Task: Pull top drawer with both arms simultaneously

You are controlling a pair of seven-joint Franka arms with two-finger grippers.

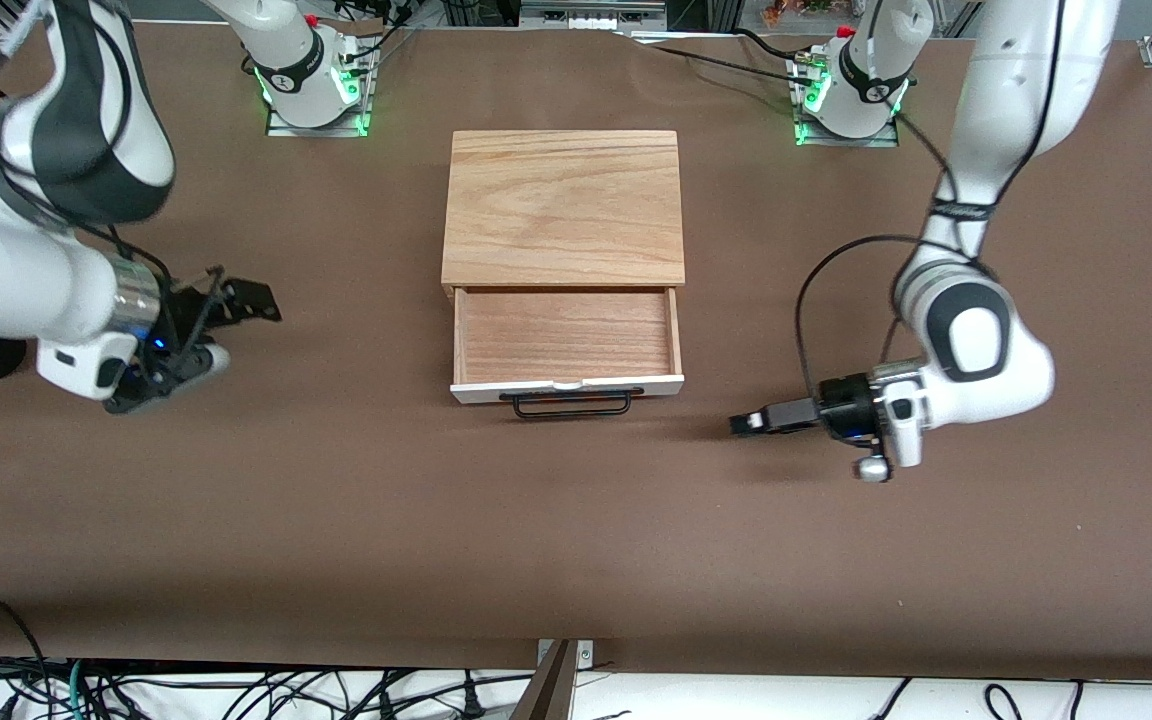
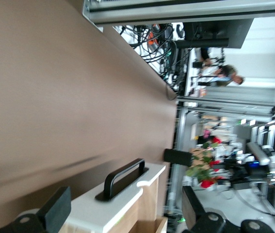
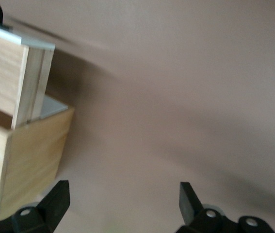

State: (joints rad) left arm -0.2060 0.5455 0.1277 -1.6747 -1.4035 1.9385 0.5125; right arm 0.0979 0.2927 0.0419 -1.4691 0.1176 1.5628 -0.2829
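With the top drawer (image 1: 566, 335) pulled out, it could be knocked by either spread, empty tool, left tool (image 1: 751, 422) or right tool (image 1: 236, 310).

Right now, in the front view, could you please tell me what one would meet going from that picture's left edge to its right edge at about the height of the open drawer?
Right gripper with open jaws → top drawer, pulled out → left gripper with open jaws.

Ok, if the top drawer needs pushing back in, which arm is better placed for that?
Probably the left. The left gripper, open, sits level with the top drawer front near its handle. The right gripper, also open, is farther off beside the cabinet.
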